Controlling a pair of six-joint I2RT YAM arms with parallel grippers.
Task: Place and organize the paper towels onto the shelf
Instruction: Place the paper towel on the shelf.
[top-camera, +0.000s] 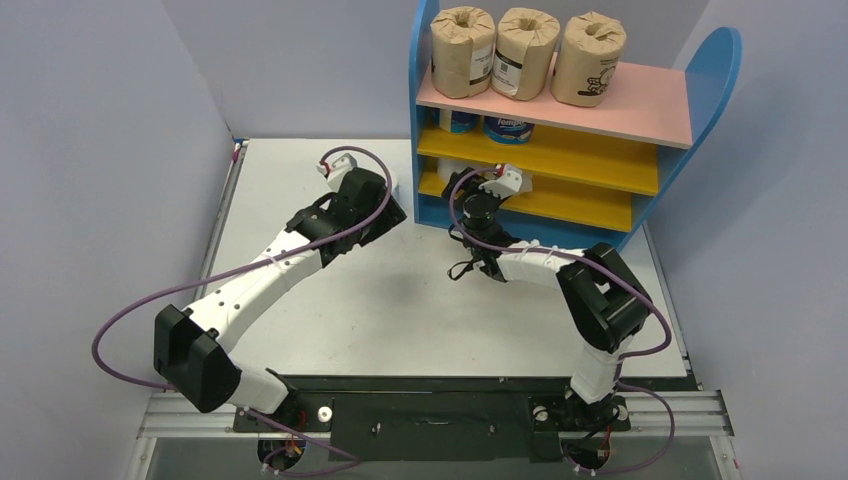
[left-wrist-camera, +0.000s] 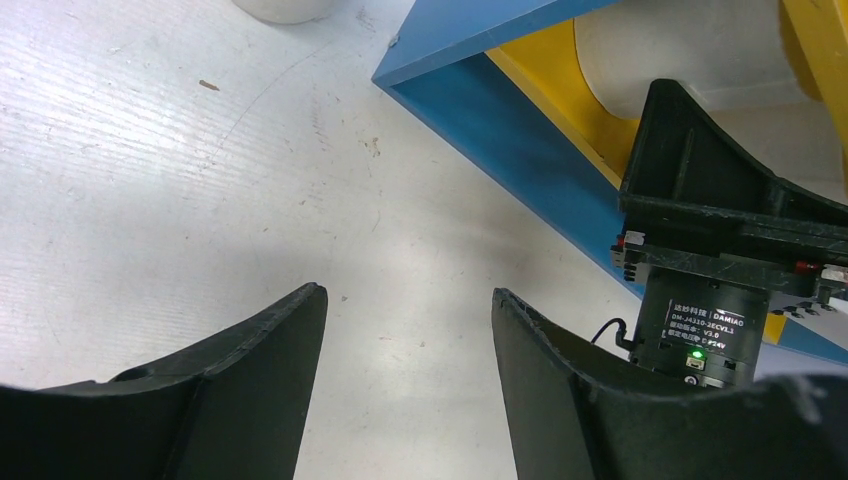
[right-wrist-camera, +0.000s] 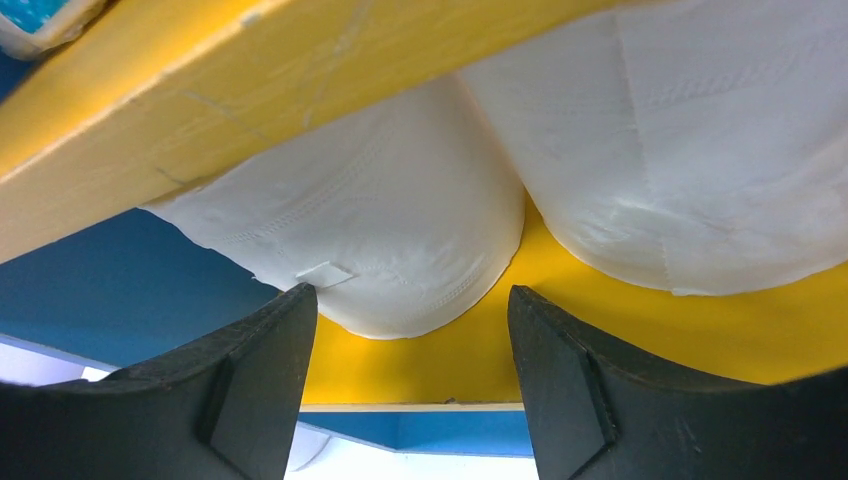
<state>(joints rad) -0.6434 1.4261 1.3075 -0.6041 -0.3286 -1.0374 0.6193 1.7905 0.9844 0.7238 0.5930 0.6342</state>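
The shelf (top-camera: 640, 112) stands at the back right. Three brown-wrapped paper towels (top-camera: 525, 52) sit on its pink top board, and two blue-and-white ones (top-camera: 508, 128) on the middle yellow board. Two plain white rolls (right-wrist-camera: 400, 240) (right-wrist-camera: 700, 150) lie side by side on the bottom yellow board (right-wrist-camera: 600, 330). My right gripper (right-wrist-camera: 412, 300) is part closed at that board's front edge, its tips on the left roll, the roll's near part between them. My left gripper (left-wrist-camera: 410, 300) hangs open and empty over the table beside the shelf's blue left panel (left-wrist-camera: 500, 130). Another white roll (left-wrist-camera: 285, 8) stands on the table.
The right arm's wrist (left-wrist-camera: 700, 250) sits close to the right of my left fingers. In the right wrist view the middle yellow board (right-wrist-camera: 250, 110) hangs low over the white rolls. Grey walls enclose the white table (top-camera: 400, 310) on both sides.
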